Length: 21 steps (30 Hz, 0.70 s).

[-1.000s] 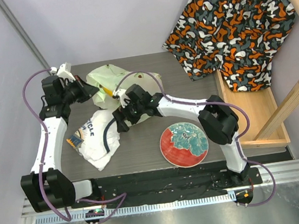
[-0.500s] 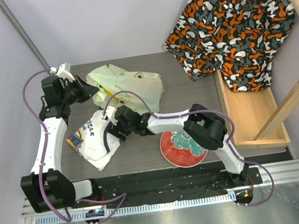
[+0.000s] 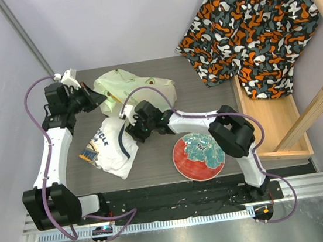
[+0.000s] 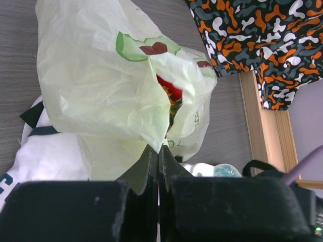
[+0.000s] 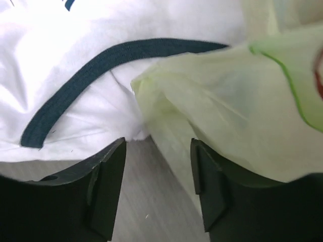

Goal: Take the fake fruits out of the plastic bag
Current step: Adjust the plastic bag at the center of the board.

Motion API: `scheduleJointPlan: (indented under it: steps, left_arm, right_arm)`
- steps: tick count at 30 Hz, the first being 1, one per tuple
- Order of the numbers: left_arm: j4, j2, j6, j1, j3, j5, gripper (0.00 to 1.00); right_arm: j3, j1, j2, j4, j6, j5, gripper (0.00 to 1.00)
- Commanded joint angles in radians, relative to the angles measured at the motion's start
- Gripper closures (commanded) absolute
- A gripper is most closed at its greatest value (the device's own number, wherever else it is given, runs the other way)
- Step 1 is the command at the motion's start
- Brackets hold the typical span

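Observation:
The pale-green plastic bag [image 3: 137,91] lies at the back of the table. My left gripper [image 3: 96,99] is shut on its left edge and holds the mouth up; in the left wrist view the fingers [image 4: 154,164] pinch the bag [image 4: 101,85]. A red and orange fake fruit [image 4: 169,93] shows inside the opening; the other fruits are hidden. My right gripper [image 3: 131,130] is open and empty, low over the table, between the white T-shirt and the bag's near edge. In the right wrist view, the gripper [image 5: 157,146] has the bag [image 5: 242,111] at its right.
A white T-shirt with dark trim [image 3: 109,148] lies in front of the bag and shows in the right wrist view [image 5: 75,65]. A red plate with teal pattern [image 3: 198,155] sits near right. A wooden tray [image 3: 271,125] and an orange camouflage cloth [image 3: 250,24] stand at the right.
My right gripper swung left over the T-shirt, then came back right toward the bag. The T-shirt has shifted and changed shape. My left gripper has kept its hold.

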Motion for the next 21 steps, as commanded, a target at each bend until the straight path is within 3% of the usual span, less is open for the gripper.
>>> scheduleJointPlan:
  steps: [1, 6, 17, 21]
  left_arm:
    - [0.03, -0.024, 0.02, 0.011, -0.006, 0.026, 1.0]
    - [0.034, -0.033, 0.021, 0.02, -0.023, 0.033, 1.0]
    - [0.035, -0.036, -0.003, 0.043, -0.035, 0.075, 1.0]
    - [0.035, -0.032, -0.011, 0.043, -0.041, 0.089, 1.0]
  right_arm:
    - [-0.052, -0.018, -0.128, 0.018, 0.063, -0.073, 0.34]
    - [-0.007, -0.026, -0.073, 0.114, 0.271, -0.088, 0.21]
    - [0.199, -0.011, 0.146, 0.21, 0.432, 0.02, 0.18]
    - [0.269, -0.011, 0.214, 0.214, 0.449, 0.077, 0.24]
